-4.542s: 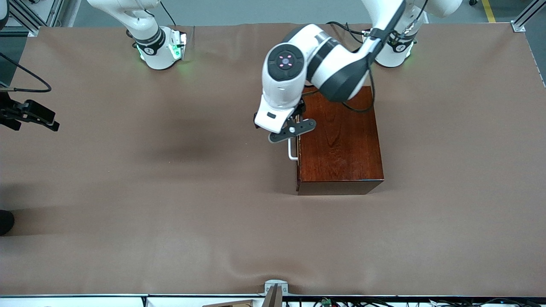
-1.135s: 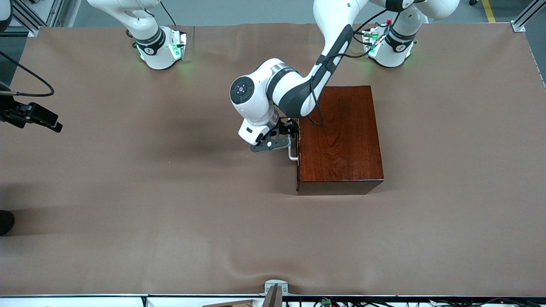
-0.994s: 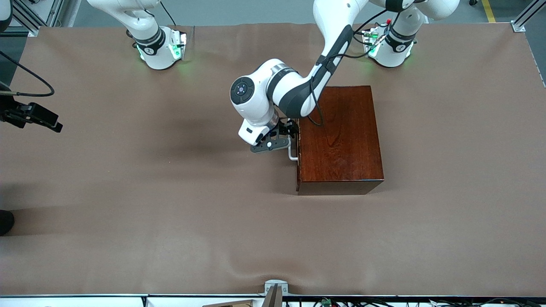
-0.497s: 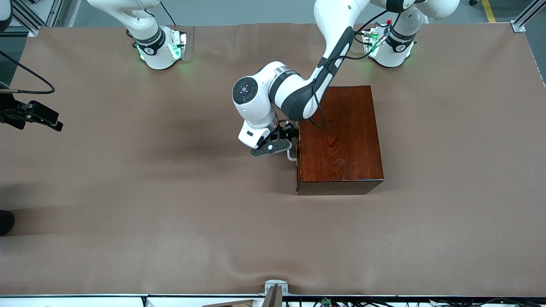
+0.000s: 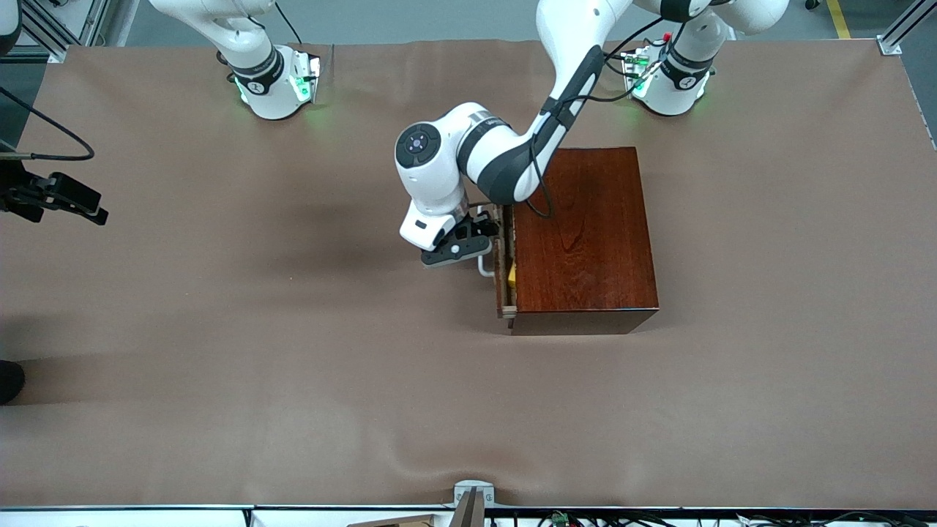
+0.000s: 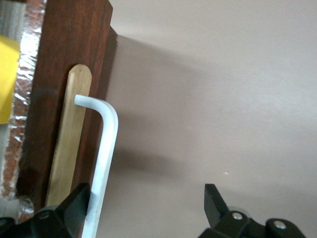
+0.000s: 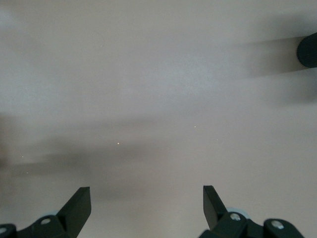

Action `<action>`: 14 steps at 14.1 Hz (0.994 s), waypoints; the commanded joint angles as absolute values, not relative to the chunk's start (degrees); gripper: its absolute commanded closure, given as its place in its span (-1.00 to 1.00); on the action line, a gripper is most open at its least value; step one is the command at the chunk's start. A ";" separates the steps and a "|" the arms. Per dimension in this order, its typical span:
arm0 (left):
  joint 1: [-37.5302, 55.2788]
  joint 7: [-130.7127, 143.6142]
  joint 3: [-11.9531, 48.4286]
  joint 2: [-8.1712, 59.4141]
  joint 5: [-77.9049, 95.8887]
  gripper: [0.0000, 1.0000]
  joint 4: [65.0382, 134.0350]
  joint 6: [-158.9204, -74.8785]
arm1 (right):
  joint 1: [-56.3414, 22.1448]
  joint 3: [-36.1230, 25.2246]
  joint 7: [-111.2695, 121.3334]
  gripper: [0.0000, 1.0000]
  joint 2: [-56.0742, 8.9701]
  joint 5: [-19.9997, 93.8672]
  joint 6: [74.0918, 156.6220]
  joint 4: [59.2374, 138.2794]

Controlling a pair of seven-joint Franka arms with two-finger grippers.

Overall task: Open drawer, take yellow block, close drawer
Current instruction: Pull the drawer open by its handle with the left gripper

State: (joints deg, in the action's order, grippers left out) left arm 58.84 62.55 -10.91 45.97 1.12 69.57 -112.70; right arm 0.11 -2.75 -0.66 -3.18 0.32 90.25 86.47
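Closest to the front camera is the near corner of the wooden box (image 5: 585, 234). The drawer (image 5: 502, 289) stands out of it only a crack, opening toward the right arm's end of the table (image 5: 293, 366). In that narrow gap sits the yellow block (image 5: 511, 276), just inside the drawer's front panel and in the half nearer the camera. Most of it is hidden under the box top.

Next comes the white bar handle (image 5: 484, 268). Its long axis runs along the drawer front, toward and away from the camera, so the pull has to go square to it, toward the right arm's end. The left gripper (image 5: 476, 236) is right at the handle's farther part, which makes the left arm much the closer to the job.

The left wrist view shows what the high camera cannot. The left gripper (image 6: 146, 196) is spread wide and clamps nothing. One finger (image 6: 74, 206) seems tucked between the handle (image 6: 106, 148) and the drawer front (image 6: 64, 59), hooking rather than pinching. A sliver of the yellow block (image 6: 7, 74) shows past the panel's edge. I'd say the gap is too slim for fingers yet.

The right gripper (image 5: 69, 201) waits over the table's edge at the right arm's end, well apart from the box. Its own camera shows the right gripper (image 7: 146, 193) spread and empty above bare cloth.
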 commanded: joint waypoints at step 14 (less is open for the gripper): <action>59.50 64.60 -8.09 47.20 7.12 -1.00 67.85 -110.92 | 0.35 -2.64 -0.09 -1.00 -2.37 0.70 90.09 87.10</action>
